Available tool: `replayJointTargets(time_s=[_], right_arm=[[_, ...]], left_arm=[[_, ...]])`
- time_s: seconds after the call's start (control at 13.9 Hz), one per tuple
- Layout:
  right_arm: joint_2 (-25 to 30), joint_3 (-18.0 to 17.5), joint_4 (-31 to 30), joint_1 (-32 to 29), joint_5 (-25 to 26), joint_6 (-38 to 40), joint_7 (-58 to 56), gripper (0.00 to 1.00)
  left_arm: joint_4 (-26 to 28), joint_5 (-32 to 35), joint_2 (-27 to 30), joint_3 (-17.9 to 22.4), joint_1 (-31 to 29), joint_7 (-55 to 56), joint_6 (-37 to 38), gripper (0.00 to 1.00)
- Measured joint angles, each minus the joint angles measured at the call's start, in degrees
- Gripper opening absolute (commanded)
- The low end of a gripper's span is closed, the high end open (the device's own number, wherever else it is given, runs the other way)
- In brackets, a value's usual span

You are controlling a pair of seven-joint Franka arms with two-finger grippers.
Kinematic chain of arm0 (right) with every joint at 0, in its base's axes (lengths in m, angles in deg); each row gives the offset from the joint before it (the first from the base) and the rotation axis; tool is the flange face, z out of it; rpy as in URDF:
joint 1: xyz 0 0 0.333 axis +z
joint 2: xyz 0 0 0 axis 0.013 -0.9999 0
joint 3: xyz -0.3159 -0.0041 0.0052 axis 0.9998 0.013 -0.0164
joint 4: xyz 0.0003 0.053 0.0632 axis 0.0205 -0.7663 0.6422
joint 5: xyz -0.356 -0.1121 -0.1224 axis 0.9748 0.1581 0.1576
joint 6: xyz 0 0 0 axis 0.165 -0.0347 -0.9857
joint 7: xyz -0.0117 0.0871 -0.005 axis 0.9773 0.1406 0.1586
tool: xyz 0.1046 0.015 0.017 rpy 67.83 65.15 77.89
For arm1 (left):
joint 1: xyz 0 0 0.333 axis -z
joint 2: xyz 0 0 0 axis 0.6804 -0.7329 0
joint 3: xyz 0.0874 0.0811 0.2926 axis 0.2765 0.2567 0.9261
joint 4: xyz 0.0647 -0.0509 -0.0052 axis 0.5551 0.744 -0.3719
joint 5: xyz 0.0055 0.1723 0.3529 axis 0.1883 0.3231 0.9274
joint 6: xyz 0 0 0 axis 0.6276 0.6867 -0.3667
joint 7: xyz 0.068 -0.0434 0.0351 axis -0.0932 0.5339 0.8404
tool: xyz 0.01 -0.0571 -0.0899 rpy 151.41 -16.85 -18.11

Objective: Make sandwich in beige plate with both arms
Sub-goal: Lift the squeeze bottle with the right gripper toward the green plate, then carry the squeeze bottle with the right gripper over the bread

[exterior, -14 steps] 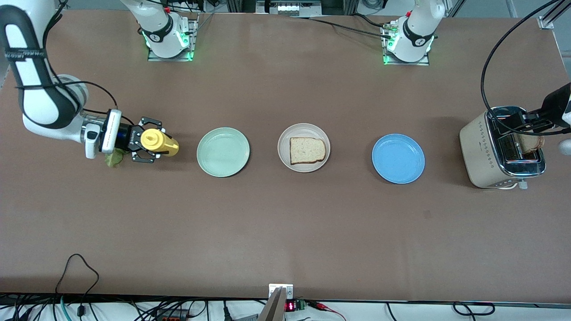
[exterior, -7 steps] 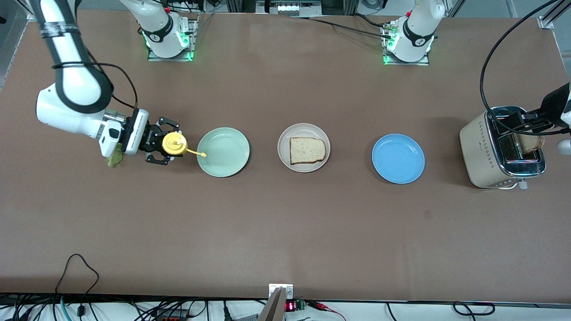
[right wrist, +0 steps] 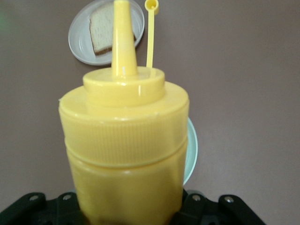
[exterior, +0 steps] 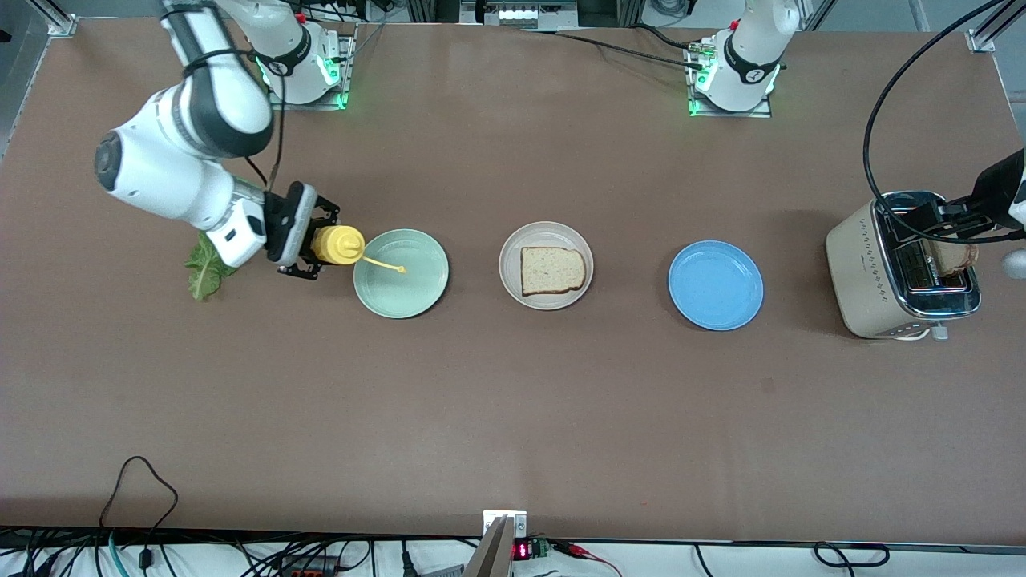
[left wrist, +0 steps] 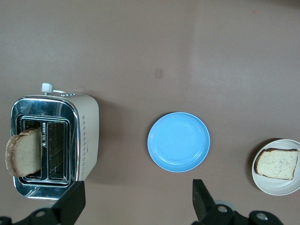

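Right gripper point(exterior: 314, 246) nearer plate—bottle point(exterior: 338, 244) tilted

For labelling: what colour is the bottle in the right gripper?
Yellow; the bottle shows best in the right wrist view.

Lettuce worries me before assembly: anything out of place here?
Yes. The lettuce leaf lies on the bare table at the right arm's end, on no plate. The right claw holds a mustard bottle tipped sideways.
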Motion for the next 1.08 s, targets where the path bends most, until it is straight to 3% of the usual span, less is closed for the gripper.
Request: replayJointTargets(time_s=[0.22, 0.65, 0.86, 1.08], right_arm=[[0.1, -2.5, -0.1, 2.7, 13.2, -0.1, 15.7, 0.00], [0.1, -3.6, -0.2, 8.3, 29.7, 1.0, 38.4, 0.00], [0.0, -3.6, 0.8, 10.6, 36.3, 4.5, 49.5, 0.00], [-1.1, -3.6, 3.5, 13.5, 39.3, 7.8, 57.1, 0.00]], left_arm=[[0.0, 0.0, 0.0, 0.0, 0.0, 0.0, -0.5, 1.00], [0.0, 0.0, 0.0, 0.0, -0.1, 0.0, -0.7, 1.00], [0.0, 0.0, 0.0, 0.1, -0.3, 0.0, -0.7, 1.00], [0.1, 0.0, 0.0, 0.2, -0.4, 0.0, -0.7, 1.00]])
